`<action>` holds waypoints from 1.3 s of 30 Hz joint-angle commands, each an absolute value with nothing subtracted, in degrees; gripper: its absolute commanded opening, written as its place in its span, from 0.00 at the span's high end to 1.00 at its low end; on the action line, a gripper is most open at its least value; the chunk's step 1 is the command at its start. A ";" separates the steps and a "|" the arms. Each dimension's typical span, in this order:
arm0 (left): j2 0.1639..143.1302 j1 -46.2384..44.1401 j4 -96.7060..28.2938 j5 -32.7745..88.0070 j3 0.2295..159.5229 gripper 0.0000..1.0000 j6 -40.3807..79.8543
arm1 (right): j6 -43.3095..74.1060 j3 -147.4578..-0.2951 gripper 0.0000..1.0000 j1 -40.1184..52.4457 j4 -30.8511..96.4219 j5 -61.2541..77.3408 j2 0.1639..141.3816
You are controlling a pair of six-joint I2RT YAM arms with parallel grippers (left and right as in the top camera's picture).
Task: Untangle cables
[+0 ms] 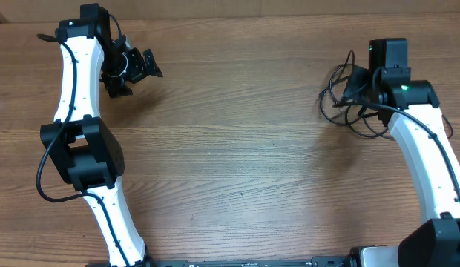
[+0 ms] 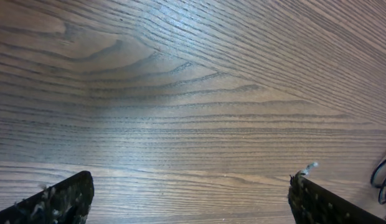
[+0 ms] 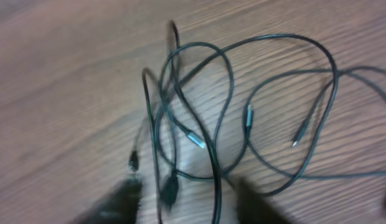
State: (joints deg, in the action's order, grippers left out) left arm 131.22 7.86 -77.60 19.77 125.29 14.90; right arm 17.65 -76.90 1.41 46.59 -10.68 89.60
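**Insp:** Overhead view, L to R. What sits at 10 o'clock?

**Asst:** The left gripper (image 1: 133, 70), over bare table (image 1: 237, 148). Jaws spread wide, nothing betw. them. Left wrist view agrees: its fingers (image 2: 56, 199) sit in the two bottom corners, far apart, with only wood grain in the gap. No contact with any task item.

**Insp:** Centre of the table?

**Asst:** Wood surface only, top to bottom.

**Insp:** The cables?

**Asst:** The cables (image 1: 341, 104) lie at 2 o'clock on the overhead view, as one loose bunch of thin black loops partly raised off the wood, well apart from the left gripper. The right gripper (image 1: 357, 83) is directly over the bunch, w/ loops showing out at its 9 and 6 o'clock sides.

**Insp:** Right wrist view?

**Asst:** Blurred, but readable. Several strands cross and overlap, the tightest crossing at approx. 11 o'clock of the frame. One big loop arcs through 1 o'clock and runs off at 3 o'clock. Silver plug tips (image 3: 196, 140) show near centre and to the right of centre, all lying on the wood. Dark plugs lie at 7 o'clock, near the fingers.

**Insp:** State of the right jaws?

**Asst:** Part-way apart, much narrower than the left pair. Both fingers show as dark smears at 7 and 5 o'clock. Strands pass through the gap, and wood is visible betw. the fingers. Nothing pinched. Whether a finger touches a strand, cannot tell; too blurred.
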 commanded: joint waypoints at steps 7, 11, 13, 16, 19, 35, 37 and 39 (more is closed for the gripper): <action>129.21 7.49 -77.49 20.38 126.37 0.00 15.46 | 17.61 -76.93 0.19 0.95 46.89 -10.87 93.49; 129.21 7.49 -77.49 20.38 126.37 0.00 15.46 | 17.61 -76.93 0.00 0.99 47.07 -9.65 94.70; 129.21 7.49 -77.49 20.38 126.37 0.01 15.46 | 17.61 -76.93 0.00 0.99 47.07 -7.40 95.00; 129.21 7.49 -77.49 20.38 126.37 0.00 15.46 | 17.61 -76.93 0.00 0.99 47.05 -6.35 95.07; 129.21 7.49 -77.49 20.38 126.37 0.00 15.46 | 17.61 -76.93 0.00 0.99 47.05 -6.37 95.07; 129.21 7.49 -77.49 20.38 126.37 0.01 15.46 | 17.61 -76.93 0.00 0.99 47.05 -6.37 95.07; 129.21 7.49 -77.49 20.38 126.37 0.01 15.46 | 17.61 -76.93 0.00 0.99 47.05 -6.37 95.07; 129.23 7.49 -77.49 20.38 126.37 0.00 15.46 | 17.61 -76.93 0.00 0.99 47.05 -6.35 95.07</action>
